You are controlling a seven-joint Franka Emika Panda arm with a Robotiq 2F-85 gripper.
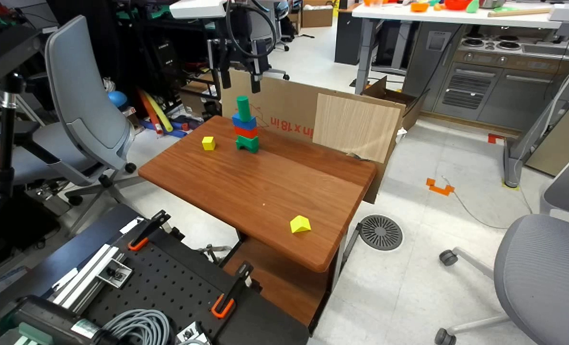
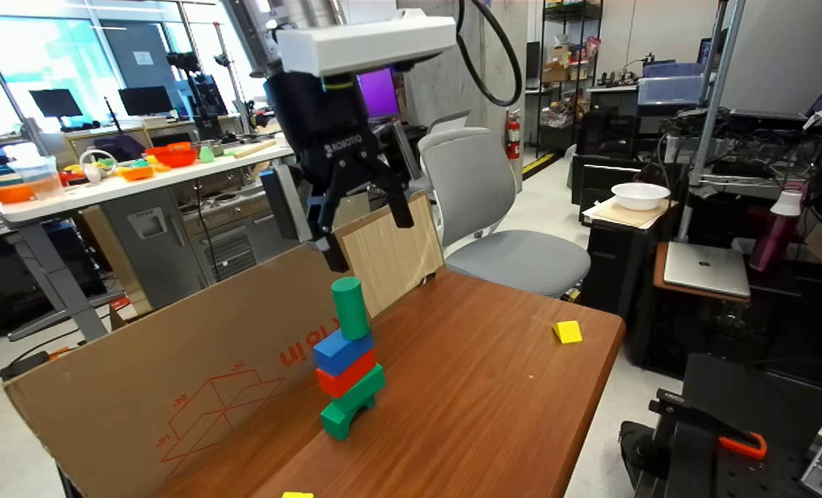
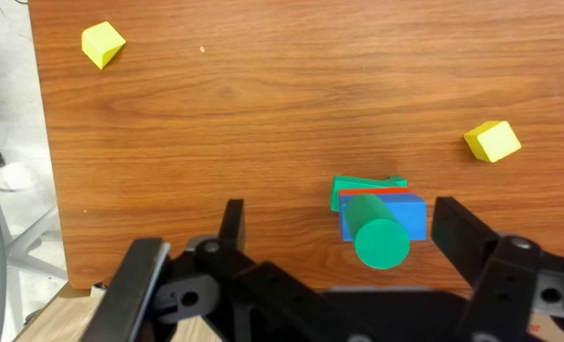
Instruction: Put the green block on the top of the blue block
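Observation:
The green block is a cylinder (image 1: 243,108) standing upright on top of the blue block (image 1: 244,122). It also shows in an exterior view (image 2: 351,308) and in the wrist view (image 3: 381,243). The blue block (image 2: 344,353) is rectangular and lies on a red block (image 2: 346,374), which rests on a green arch block (image 2: 353,401) on the table. My gripper (image 2: 369,238) is open and empty, above the tower and apart from it. In the wrist view the cylinder appears between the spread fingers (image 3: 340,209), nearer the right one.
The wooden table (image 1: 265,187) also bears a yellow cube (image 1: 209,143) near the tower and a yellow wedge (image 1: 300,224) near the opposite end. A cardboard sheet (image 2: 196,373) stands along the edge beside the tower, with a light wood panel (image 1: 354,125) against it.

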